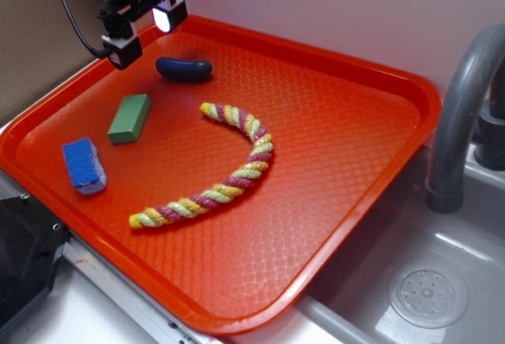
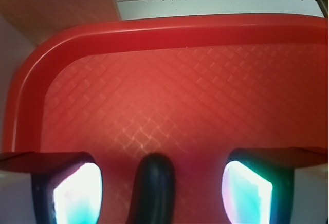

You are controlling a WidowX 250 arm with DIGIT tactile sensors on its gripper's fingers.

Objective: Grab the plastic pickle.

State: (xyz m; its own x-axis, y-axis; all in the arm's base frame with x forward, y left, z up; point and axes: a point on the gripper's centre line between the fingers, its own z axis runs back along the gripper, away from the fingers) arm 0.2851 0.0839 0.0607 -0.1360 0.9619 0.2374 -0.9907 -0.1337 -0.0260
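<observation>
The plastic pickle (image 1: 184, 69) is a dark, almost black sausage shape lying on the orange tray (image 1: 331, 123) near its far left corner. My gripper (image 1: 147, 32) hangs open just left of and above it, fingers spread and not touching it. In the wrist view the pickle (image 2: 152, 190) pokes up from the bottom edge between my two glowing fingertips (image 2: 77, 196), with the gripper (image 2: 162, 193) open and a gap on each side of the pickle.
A green block (image 1: 130, 118) and a blue sponge-like block (image 1: 84, 165) lie on the tray's left part. A multicoloured twisted rope (image 1: 229, 178) curves across the middle. The tray rim (image 2: 154, 31) is close ahead. A grey faucet (image 1: 461, 107) and sink (image 1: 426, 289) stand at the right.
</observation>
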